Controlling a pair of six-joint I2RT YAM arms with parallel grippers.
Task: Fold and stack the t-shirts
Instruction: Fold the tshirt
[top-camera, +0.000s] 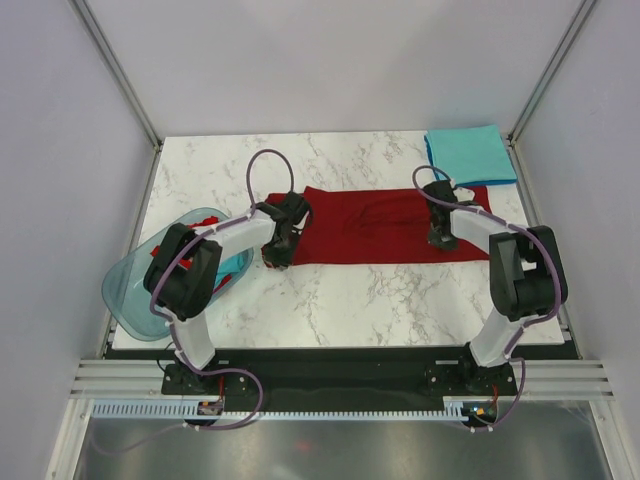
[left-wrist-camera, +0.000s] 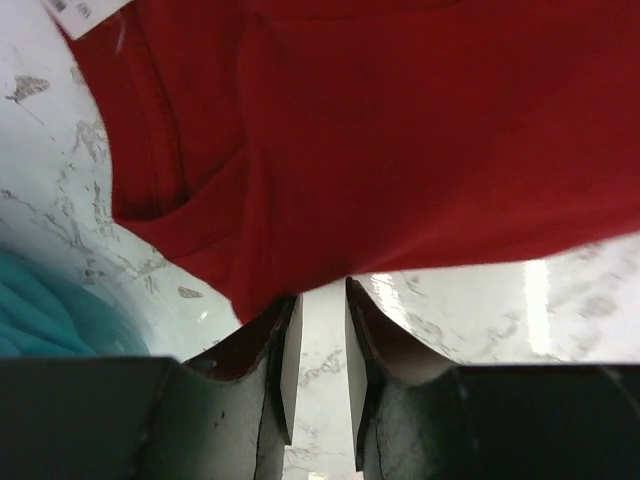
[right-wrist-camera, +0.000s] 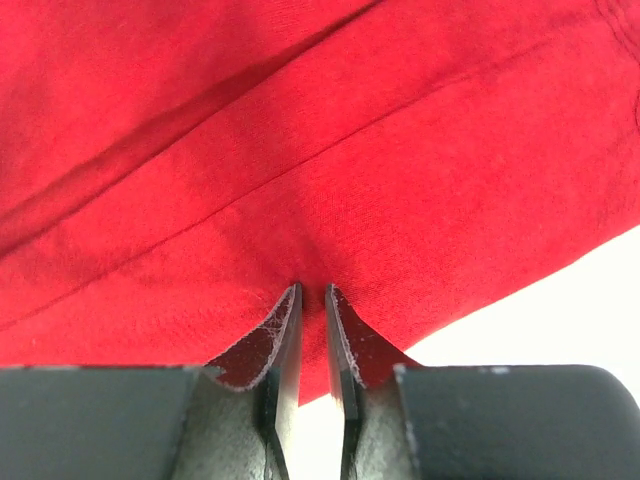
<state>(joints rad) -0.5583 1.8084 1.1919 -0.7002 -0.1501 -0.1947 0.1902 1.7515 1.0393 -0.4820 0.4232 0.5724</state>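
A dark red t-shirt (top-camera: 380, 225) lies stretched in a long band across the middle of the marble worktop (top-camera: 350, 300), with a folded teal t-shirt (top-camera: 470, 152) at the far right corner. The right claw (right-wrist-camera: 310, 290) is nearly closed and pinches a puckered bit of the red cloth near its right end. The left claw (left-wrist-camera: 320, 290) stands narrow at the shirt's left near edge, beside the blue-green basin (top-camera: 135, 300); I cannot tell whether it grips the cloth.
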